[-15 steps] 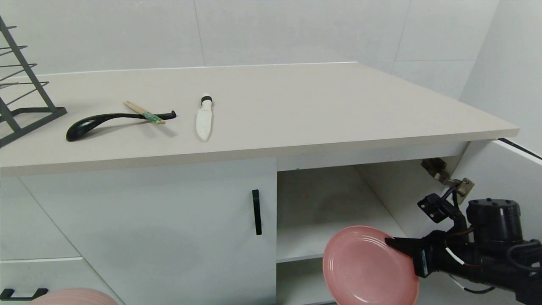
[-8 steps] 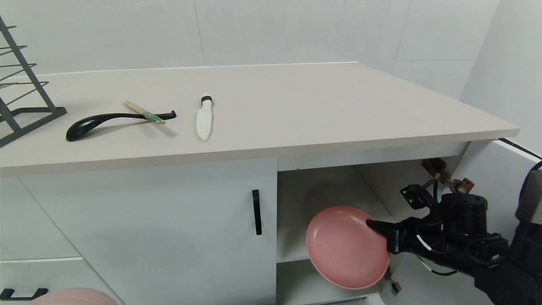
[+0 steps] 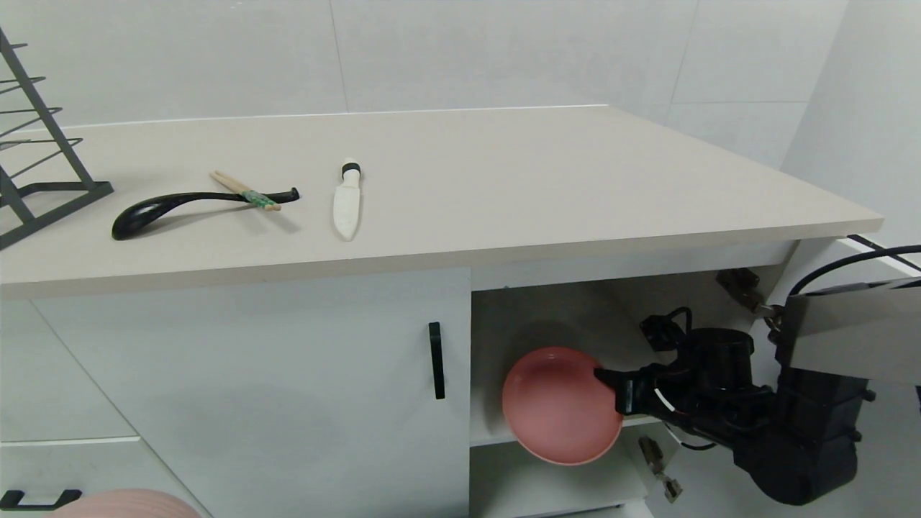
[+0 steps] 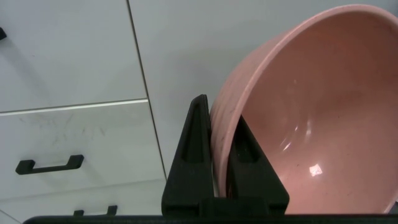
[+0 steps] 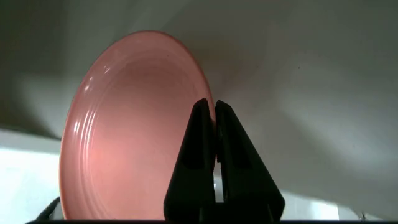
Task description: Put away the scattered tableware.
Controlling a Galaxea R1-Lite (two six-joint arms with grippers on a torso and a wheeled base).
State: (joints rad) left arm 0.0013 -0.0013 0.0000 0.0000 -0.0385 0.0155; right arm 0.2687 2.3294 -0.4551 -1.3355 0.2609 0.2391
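Observation:
My right gripper (image 3: 606, 381) is shut on the rim of a pink plate (image 3: 560, 404), which it holds tilted on edge at the mouth of the open cupboard (image 3: 547, 338), over its shelf. From the right wrist the pink plate (image 5: 134, 124) stands against the dark cupboard interior, its rim pinched by the right gripper (image 5: 212, 111). My left gripper (image 4: 217, 124) is shut on the rim of a pink bowl (image 4: 311, 118), held low in front of the drawers; the pink bowl (image 3: 126, 503) peeks in at the head view's bottom left. On the counter lie a black ladle (image 3: 173, 208), chopsticks (image 3: 245, 191) and a white knife (image 3: 347, 201).
A dark wire dish rack (image 3: 36, 151) stands at the counter's far left. The cupboard's left door (image 3: 288, 388) is closed, with a black handle (image 3: 435, 360). The right door (image 3: 856, 288) hangs open beside my right arm. Drawers with a black pull (image 4: 50, 165) lie below left.
My right gripper has carried the pink plate down and to the left, from in front of the cupboard into its opening above the shelf. The left arm has kept still.

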